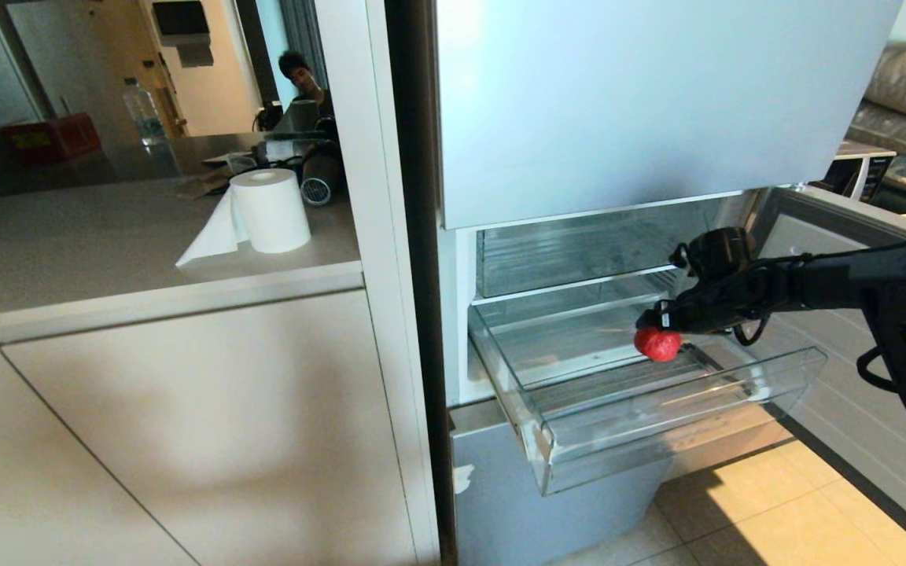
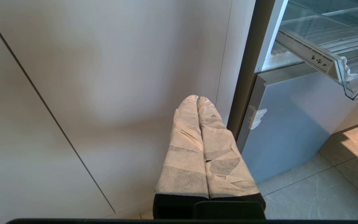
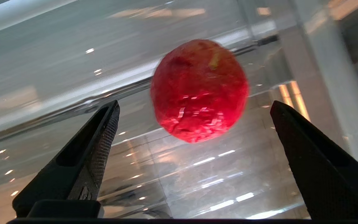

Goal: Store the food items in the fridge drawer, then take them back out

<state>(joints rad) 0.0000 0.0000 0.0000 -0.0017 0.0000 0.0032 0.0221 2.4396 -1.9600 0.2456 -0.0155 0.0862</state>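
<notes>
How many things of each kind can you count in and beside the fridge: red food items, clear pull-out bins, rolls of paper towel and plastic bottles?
Red food items: 1, in the fridge drawer
Clear pull-out bins: 2, the fridge drawer and the upper bin
Rolls of paper towel: 1, on the counter
Plastic bottles: 1
Total: 5

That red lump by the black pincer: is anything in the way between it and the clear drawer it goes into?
Nothing visible. The red lump is just below the open right pincer, free of both fingers, inside the pulled-out fridge drawer. The drawer's top is open, and only its clear ribbed floor lies beneath.
</notes>
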